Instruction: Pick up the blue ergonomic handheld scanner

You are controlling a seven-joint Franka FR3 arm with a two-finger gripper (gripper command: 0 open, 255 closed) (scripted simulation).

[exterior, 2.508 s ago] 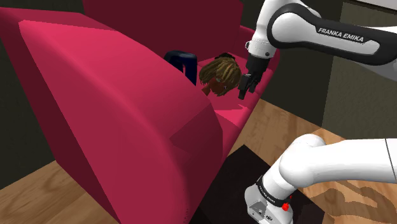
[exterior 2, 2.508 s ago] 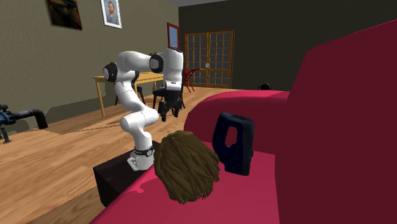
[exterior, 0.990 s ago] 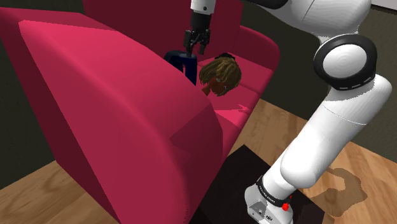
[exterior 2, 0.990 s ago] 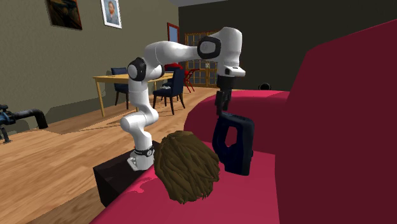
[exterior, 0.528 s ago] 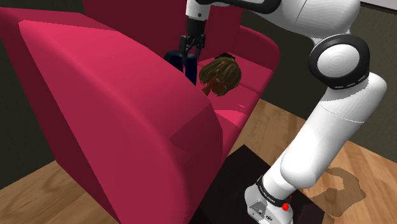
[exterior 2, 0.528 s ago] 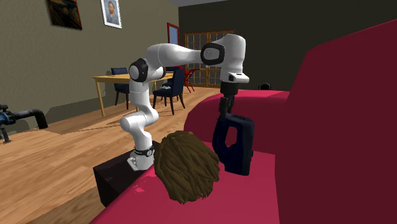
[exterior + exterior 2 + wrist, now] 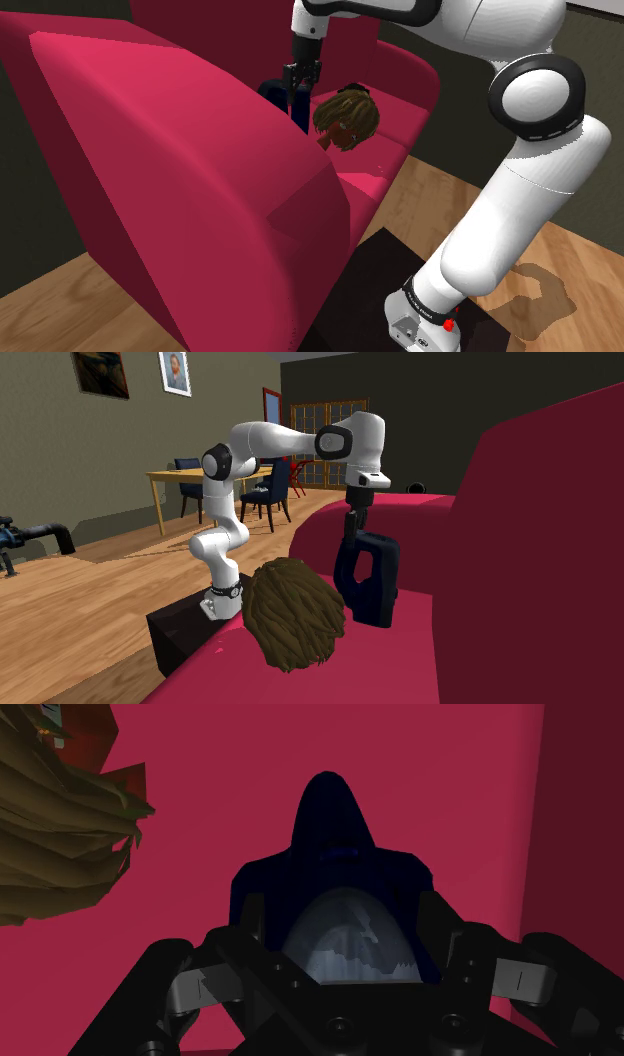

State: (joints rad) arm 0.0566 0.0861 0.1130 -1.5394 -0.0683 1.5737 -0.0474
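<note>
We see a big red sofa (image 7: 180, 180) with a broad rounded arm and a tall back, which rises at the second exterior view's right (image 7: 520, 552); on its seat lies a shaggy brown clump like a wig (image 7: 345, 117), resting on the cushion (image 7: 293, 614), its ragged strands bunched around a reddish face; the floor (image 7: 90, 612) is of wooden boards; beyond it stands a wooden table (image 7: 180, 474) with a dark blue chair (image 7: 268, 487) beside it; two framed pictures (image 7: 100, 372) (image 7: 175, 372) hang on the olive wall; a many-paned wooden door (image 7: 312, 472) stands in the far dark wall.
</note>
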